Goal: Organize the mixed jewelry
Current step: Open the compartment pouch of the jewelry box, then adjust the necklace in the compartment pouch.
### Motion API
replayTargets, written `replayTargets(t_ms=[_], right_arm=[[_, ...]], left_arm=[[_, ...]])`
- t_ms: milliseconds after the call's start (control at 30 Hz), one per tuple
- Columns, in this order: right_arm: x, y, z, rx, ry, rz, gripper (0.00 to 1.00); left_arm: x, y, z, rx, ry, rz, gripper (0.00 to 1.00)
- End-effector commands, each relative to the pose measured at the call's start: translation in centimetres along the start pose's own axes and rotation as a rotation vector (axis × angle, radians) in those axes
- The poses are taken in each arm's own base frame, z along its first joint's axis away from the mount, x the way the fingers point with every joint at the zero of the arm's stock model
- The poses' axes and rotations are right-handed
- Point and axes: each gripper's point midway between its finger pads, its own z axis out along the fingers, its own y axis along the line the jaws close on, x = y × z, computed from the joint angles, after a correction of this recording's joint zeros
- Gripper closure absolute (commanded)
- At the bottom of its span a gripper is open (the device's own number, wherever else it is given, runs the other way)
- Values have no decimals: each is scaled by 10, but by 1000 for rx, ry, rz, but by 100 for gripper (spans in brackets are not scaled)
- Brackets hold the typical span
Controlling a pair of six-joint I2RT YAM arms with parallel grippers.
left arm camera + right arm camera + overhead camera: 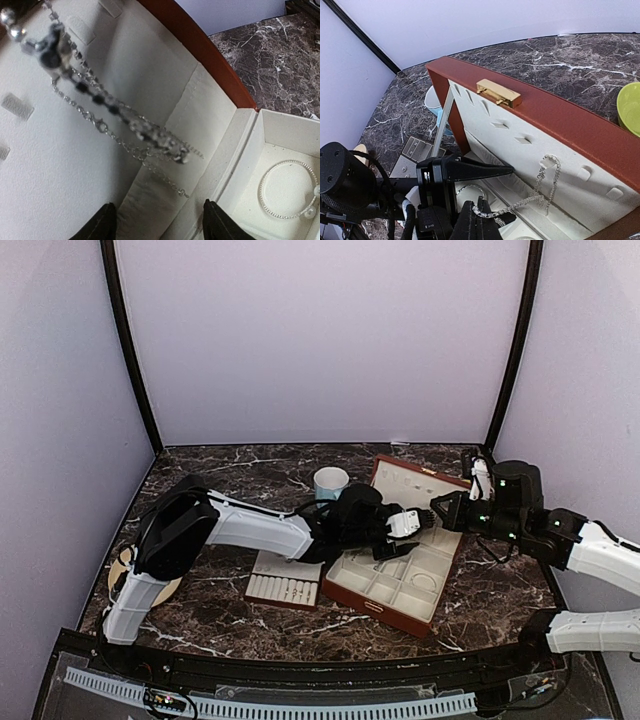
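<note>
At the raised lid point(545, 107) of the red-brown box point(375, 606), centre-right on the marbled worktop point(240, 465), the two arms meet.

**Right gripper** point(479, 220): closed on the upper end of a sparkling chain point(520, 202). Another chain hangs over a small tab point(547, 163) in the lid's cream lining. The held chain hangs from the fingertips and is not yet free of the grip.

**Left gripper** point(160, 221): poised just in front of the lining, jaws apart, nothing between them. The chain and a finer link strand point(102, 125) cross the lining above its fingers. As far as the left wrist view shows, they do not touch them.

**Stored pieces:** one thin bangle point(290, 161) lies flat in a compartment of the box base, close beside the foot of the lid.

**Other items:** a slotted tray point(285, 590) sits just left of the box. Whether its slots carry rings or studs is too small to tell. A pale cup point(330, 480) stands behind the tray.

**Judged progress:** partway. The bangle appears stowed, and one chain is hung but the held one is not. What seems to remain is putting the held chain in its place, then sorting any small pieces not yet placed. Loose pieces elsewhere cannot be made out, and the arms hide part of the worktop.
</note>
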Motion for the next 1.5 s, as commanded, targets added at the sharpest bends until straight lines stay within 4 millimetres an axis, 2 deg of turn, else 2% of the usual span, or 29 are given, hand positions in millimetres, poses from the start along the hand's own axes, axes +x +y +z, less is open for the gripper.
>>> replayTargets(t_ms=[0, 200, 400, 567, 767, 900, 1267, 1467], right_arm=[[-6, 5, 0, -28, -33, 4, 100], [-6, 5, 0, -27, -33, 1, 100], [-5, -1, 6, 3, -39, -8, 100], [-15, -1, 6, 10, -86, -12, 100], [-28, -1, 7, 35, -132, -23, 100], [-29, -5, 10, 62, -139, -34, 100], [-30, -1, 23, 54, -155, -54, 100], [-22, -4, 34, 76, -145, -67, 100]], left_arm=[[9, -5, 0, 32, 34, 3, 41], [16, -7, -1, 30, 55, 5, 61], [13, -10, 0, 12, 53, 21, 73], [11, -15, -1, 11, 49, 39, 86], [14, -22, -2, 17, 53, 49, 97], [9, -25, -6, 10, 34, 49, 100], [1, -41, -17, 29, 4, 62, 100], [-1, -52, -23, 47, -6, 80, 100]])
